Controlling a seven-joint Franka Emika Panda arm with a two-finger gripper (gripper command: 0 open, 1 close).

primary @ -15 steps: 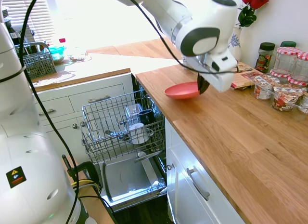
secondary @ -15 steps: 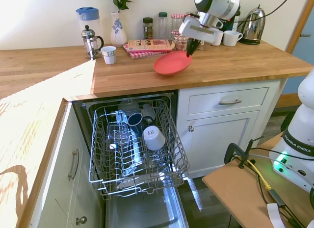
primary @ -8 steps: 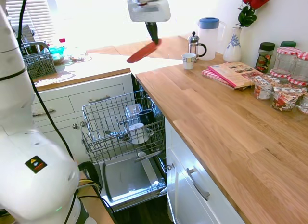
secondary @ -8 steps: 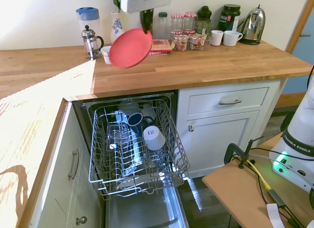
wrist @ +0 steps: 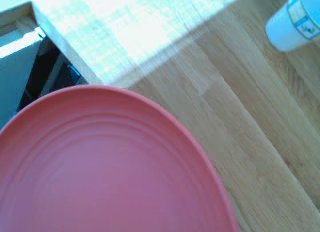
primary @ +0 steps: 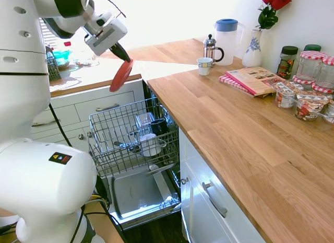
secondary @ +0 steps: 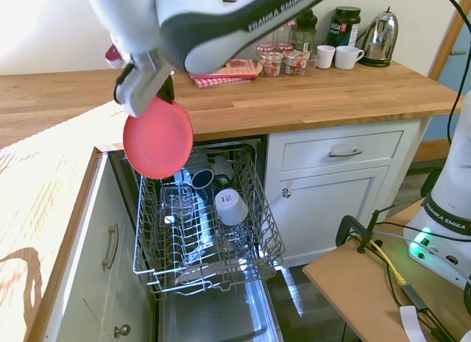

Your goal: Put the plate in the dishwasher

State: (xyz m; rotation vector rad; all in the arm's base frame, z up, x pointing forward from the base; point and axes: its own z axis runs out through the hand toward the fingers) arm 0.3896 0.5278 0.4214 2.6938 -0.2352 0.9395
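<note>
First exterior view: the gripper (primary: 123,57) grasps the plate (primary: 121,76) by its upper rim, held steeply tilted in the air above the dishwasher (primary: 133,136) rack. Second exterior view: the plate (secondary: 157,138) hangs over the rack's back end. Wrist view: the plate (wrist: 107,167) fills the foreground above the wooden countertop (wrist: 250,137).

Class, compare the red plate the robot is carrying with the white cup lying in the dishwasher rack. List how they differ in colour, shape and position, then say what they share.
Colour: the plate is coral red; the white cup is white.
Shape: the plate is a flat round disc with a low rim; the cup is deep and hollow.
Position: the plate hangs on edge in the air, gripped at its rim by the gripper, above the rack; the cup lies tipped over inside the rack.
Shared: both are tableware and neither stands upright.
</note>
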